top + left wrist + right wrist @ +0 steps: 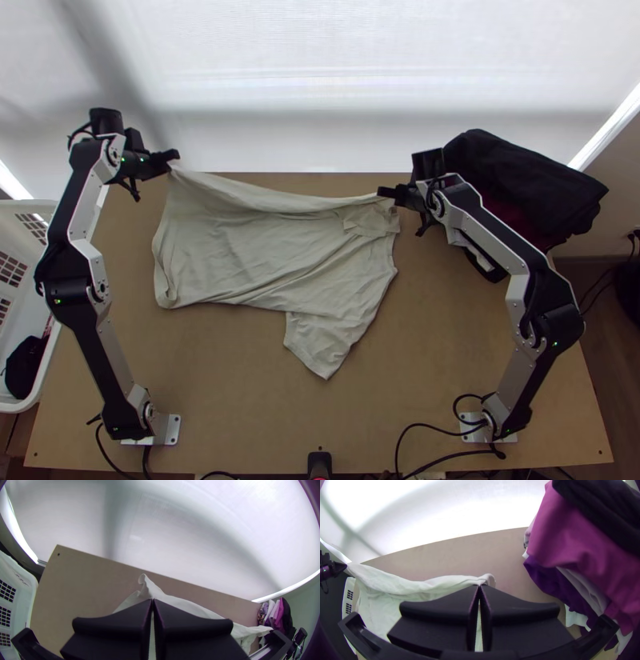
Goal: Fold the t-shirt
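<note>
"Where's the t-shirt [240,252]?"

"Spread on the counter [224,384], far edge partly lifted. Left fingers [123,618] and right fingers [446,608] clench its ends."

"And next?"

"Likely a lengthwise fold: carry that edge nearward, evenly, taut."

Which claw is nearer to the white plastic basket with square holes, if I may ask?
Left. The left claw grips the beige cloth t-shirt on the side towards the basket; the right claw grips it farther across the light wooden table, near the black and magenta clothes.
</note>
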Robot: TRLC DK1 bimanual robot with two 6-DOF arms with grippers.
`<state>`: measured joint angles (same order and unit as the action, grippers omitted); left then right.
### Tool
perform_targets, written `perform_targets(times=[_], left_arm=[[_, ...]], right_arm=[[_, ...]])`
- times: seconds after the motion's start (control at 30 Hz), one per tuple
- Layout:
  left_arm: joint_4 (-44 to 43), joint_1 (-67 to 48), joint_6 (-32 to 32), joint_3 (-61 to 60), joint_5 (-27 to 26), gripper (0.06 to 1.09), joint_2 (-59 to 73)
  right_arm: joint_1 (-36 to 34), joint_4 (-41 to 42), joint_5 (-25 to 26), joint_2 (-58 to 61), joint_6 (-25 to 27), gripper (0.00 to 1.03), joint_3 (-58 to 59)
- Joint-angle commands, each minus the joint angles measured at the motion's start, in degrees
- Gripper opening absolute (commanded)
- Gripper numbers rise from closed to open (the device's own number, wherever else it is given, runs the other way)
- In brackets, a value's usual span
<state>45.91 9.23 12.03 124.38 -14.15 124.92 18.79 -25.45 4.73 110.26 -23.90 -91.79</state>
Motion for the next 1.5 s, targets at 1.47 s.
perform_targets(times=[1.47], left_arm=[[5.68,4.56,9.76,-8.1,3.69,0.1,-76.06]], right_arm=[[-3.05,-29.39,7.31,-71.41,23.11,0.03,-15.7]])
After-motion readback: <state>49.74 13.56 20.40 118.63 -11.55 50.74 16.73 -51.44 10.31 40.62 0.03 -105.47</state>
